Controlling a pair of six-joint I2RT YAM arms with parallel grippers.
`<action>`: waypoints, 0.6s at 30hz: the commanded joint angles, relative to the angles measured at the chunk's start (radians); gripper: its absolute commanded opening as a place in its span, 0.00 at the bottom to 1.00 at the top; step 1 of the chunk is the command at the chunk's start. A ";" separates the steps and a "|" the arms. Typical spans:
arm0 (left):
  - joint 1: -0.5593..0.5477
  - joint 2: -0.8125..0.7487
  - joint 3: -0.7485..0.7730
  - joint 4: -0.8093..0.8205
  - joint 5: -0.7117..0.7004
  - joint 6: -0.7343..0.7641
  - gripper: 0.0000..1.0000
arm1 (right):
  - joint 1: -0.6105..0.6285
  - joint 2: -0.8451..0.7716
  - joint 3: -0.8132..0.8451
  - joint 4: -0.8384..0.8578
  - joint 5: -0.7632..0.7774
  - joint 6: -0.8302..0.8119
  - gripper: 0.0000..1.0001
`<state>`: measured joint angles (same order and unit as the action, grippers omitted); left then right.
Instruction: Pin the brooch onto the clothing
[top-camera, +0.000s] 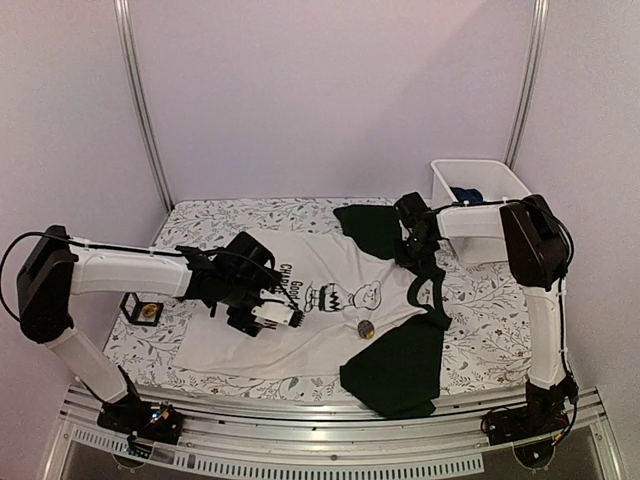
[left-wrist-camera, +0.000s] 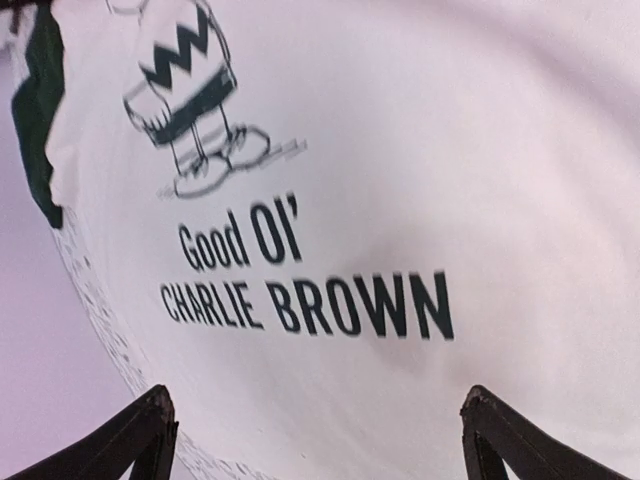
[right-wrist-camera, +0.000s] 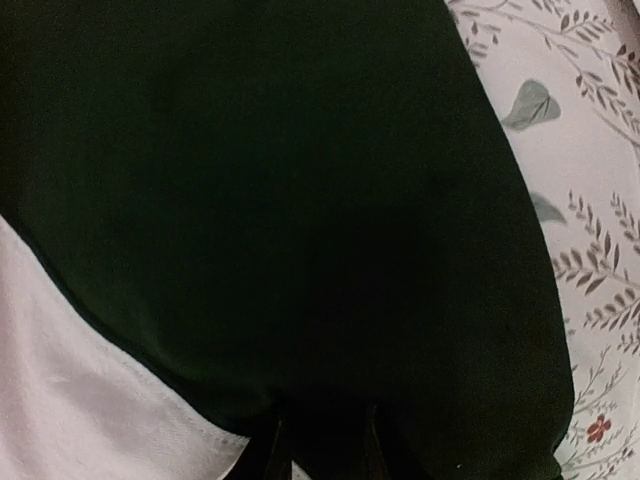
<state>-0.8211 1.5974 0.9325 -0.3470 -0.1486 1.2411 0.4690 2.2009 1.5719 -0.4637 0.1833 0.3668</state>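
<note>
Small box (top-camera: 143, 310): dark, at the left edge of the counter's flowered cover (top-camera: 200, 220), well apart from the T-shirt; something yellowish inside, too small to identify.

Left arm (top-camera: 130, 270): reaching in from the left, wrist low over the lower half of the T-shirt, near the printed words.

Left jaws: spread as wide as they go, nothing between them; both fingertips (left-wrist-camera: 150, 430) at the bottom corners of the wrist view with bare white cloth and lettering between; judged free to reach or to press the cloth flat.

T-shirt (top-camera: 300, 345): white body, dark sleeves and collar, spread face up across the middle of the counter, collar to the right; cartoon figure and "Good Ol' Charlie Brown" print (left-wrist-camera: 300, 280) in plain view; laid flat, probably so a pin can go through one layer.

Brooch (top-camera: 366, 327): small round piece lying on the white chest, just beside the near dark sleeve; pinned or merely resting, cannot tell.

Right arm (top-camera: 530, 250): bent in from the right, wrist down at the far shoulder of the T-shirt.

Right jaws: narrow gap, set against dark cloth (right-wrist-camera: 250, 200); cloth pinched or only touched, cannot tell; judged to be steadying that corner.

Bin (top-camera: 500, 175): white, far right corner, with a blue garment (top-camera: 468, 194) inside, apart from the work.
</note>
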 joint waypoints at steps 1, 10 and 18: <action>0.140 0.037 -0.008 -0.158 -0.097 -0.050 0.99 | -0.071 0.180 0.230 -0.109 0.056 -0.109 0.24; 0.257 0.211 0.477 -0.593 -0.119 -0.358 0.92 | -0.052 0.197 0.569 -0.223 0.086 -0.195 0.26; 0.272 0.313 0.554 -0.456 -0.145 -0.522 0.90 | 0.089 -0.200 0.131 -0.181 0.037 -0.085 0.25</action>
<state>-0.5671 1.8576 1.4929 -0.8143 -0.2710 0.8188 0.4679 2.1918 1.8671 -0.6430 0.2558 0.2180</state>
